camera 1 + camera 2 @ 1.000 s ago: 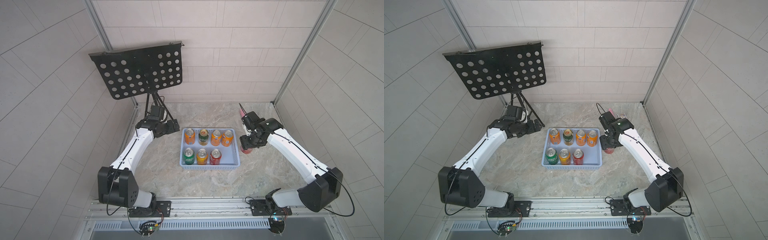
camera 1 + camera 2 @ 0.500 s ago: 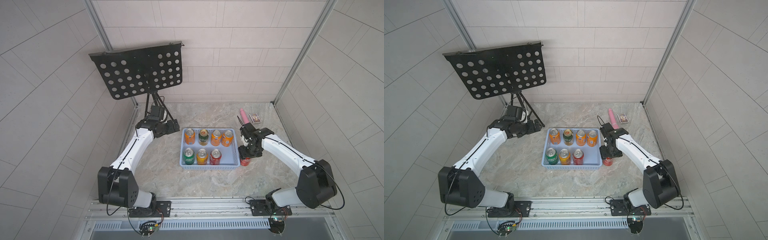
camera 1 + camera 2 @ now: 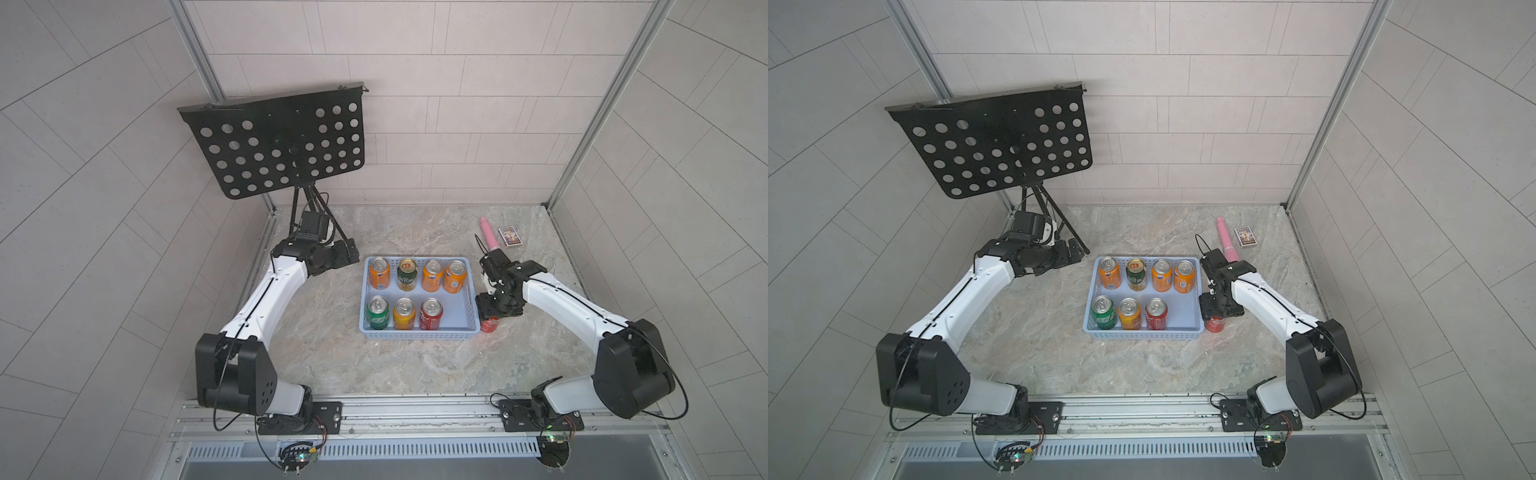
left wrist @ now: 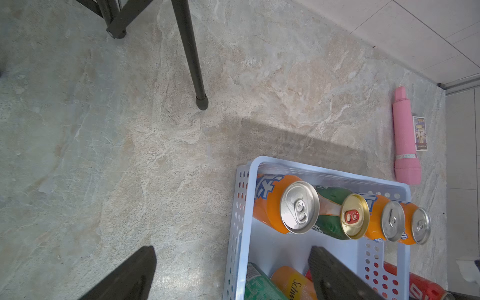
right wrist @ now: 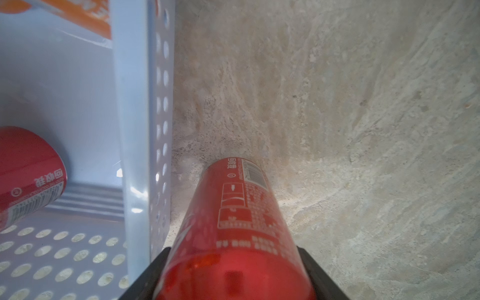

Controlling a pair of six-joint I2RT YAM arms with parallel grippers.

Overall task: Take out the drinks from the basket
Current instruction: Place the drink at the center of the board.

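Spanning the scene, the marbled desk (image 3: 415, 365) is shared with a black music stand (image 3: 274, 141) at its far left corner. The light-blue basket (image 3: 419, 335) is set at the middle, and seven drinks are counted upright inside it. Three orange cans (image 3: 432, 275) and a dark green-gold can (image 3: 406, 274) are found in the far row. A bright green can (image 3: 377, 312), a yellow-orange can (image 3: 404, 313) and the inner red can (image 3: 431, 313) are found in the near row. The outer red can (image 3: 489, 326) is stood on the desk just beside the basket's right wall, and the right claw (image 3: 493, 311) is closed around its upper body from above. How firmly it is pinched cannot be told. The left claw (image 4: 231, 252) is held wide open and empty near the basket's far left corner. Trouble is judged likeliest at release. With so little room beside the wall, the lattice could be caught by a finger, or the narrow can dragged and tipped as the claw is lifted.
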